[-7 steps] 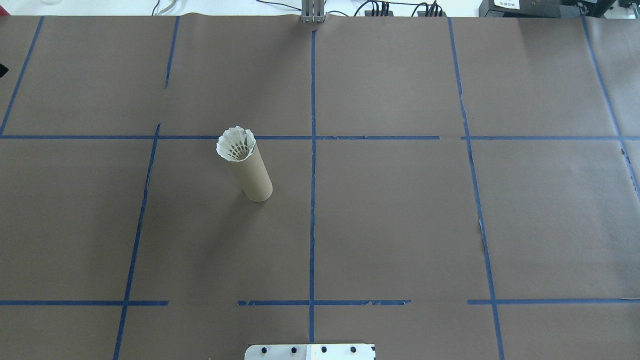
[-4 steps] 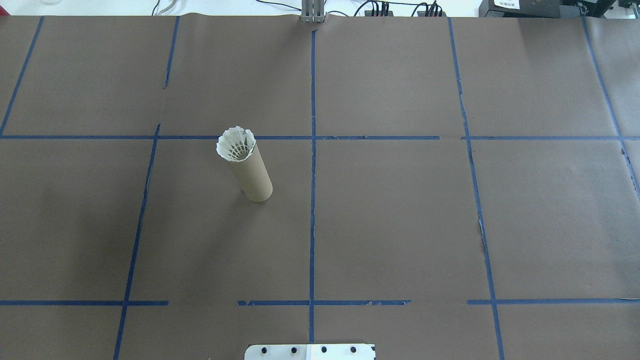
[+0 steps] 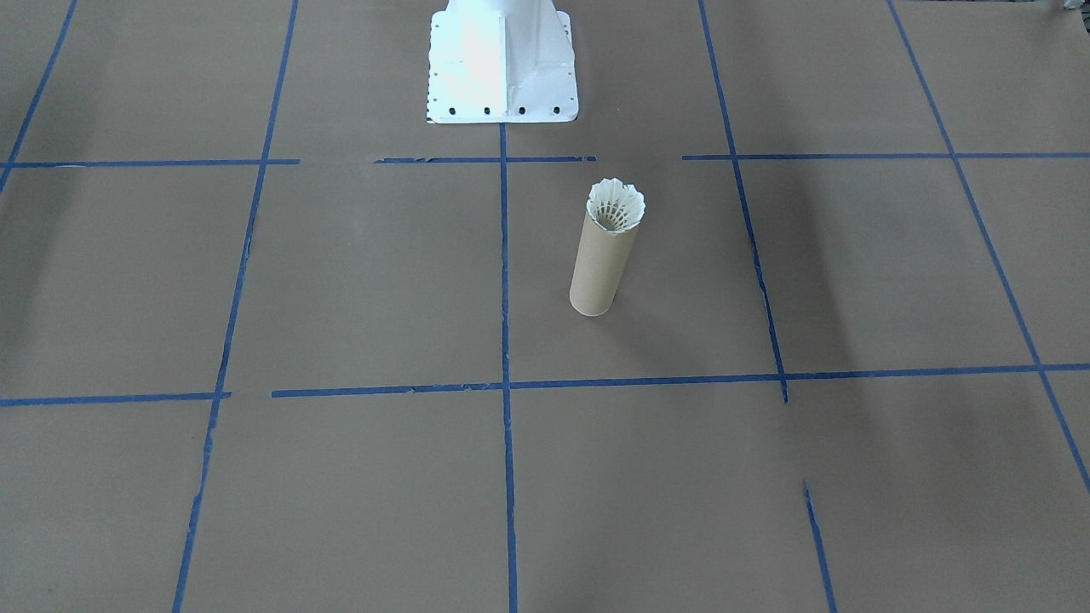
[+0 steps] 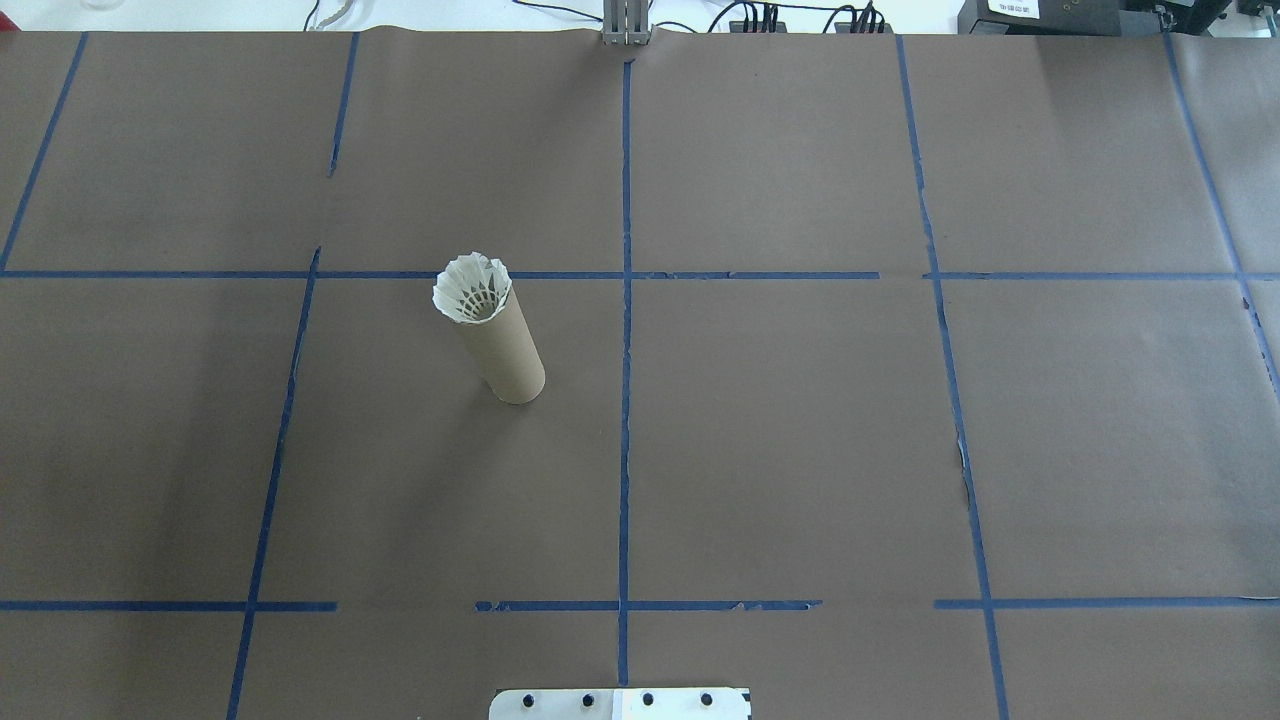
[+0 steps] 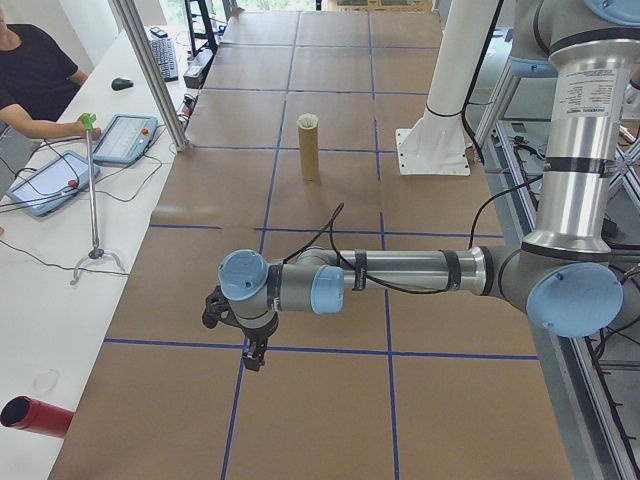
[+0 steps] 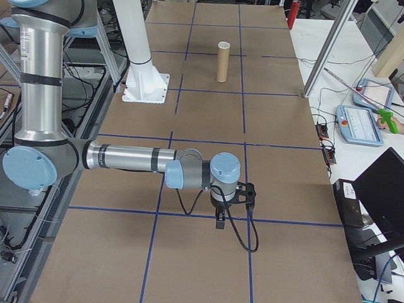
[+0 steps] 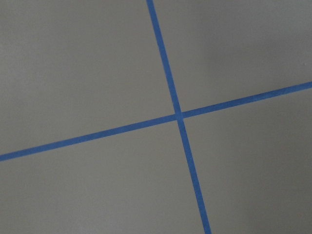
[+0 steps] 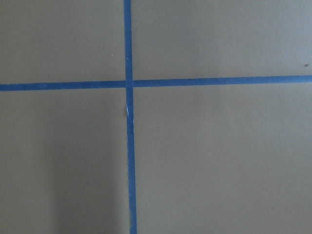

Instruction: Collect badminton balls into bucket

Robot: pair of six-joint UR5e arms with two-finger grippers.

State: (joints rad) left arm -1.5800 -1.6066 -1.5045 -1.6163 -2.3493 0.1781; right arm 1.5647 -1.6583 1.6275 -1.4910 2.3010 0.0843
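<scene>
The tan cardboard tube [image 4: 508,352] stands upright left of the table's middle in the overhead view, right of it seen from the front [image 3: 600,268]. The white feather shuttlecock [image 4: 471,288] sits in its mouth, feathers flaring over the rim [image 3: 616,207], cork tip hidden inside. Neither gripper is near it. The left gripper [image 5: 255,355] hangs low over the paper at the table's left end, seen only from the side. The right gripper [image 6: 219,221] hangs the same way at the right end. I cannot tell whether either is open or shut. Both wrist views hold only paper and tape.
Brown paper with a blue tape grid [image 4: 625,300] covers the table. The white base plate [image 3: 502,102] sits at the robot's edge. A person [image 5: 35,75] sits at a side table with tablets [image 5: 125,138]; a red cylinder [image 5: 35,418] lies there.
A small dark shape at the left edge of the overhead view one second ago is gone. The tube and shuttlecock have not moved.
</scene>
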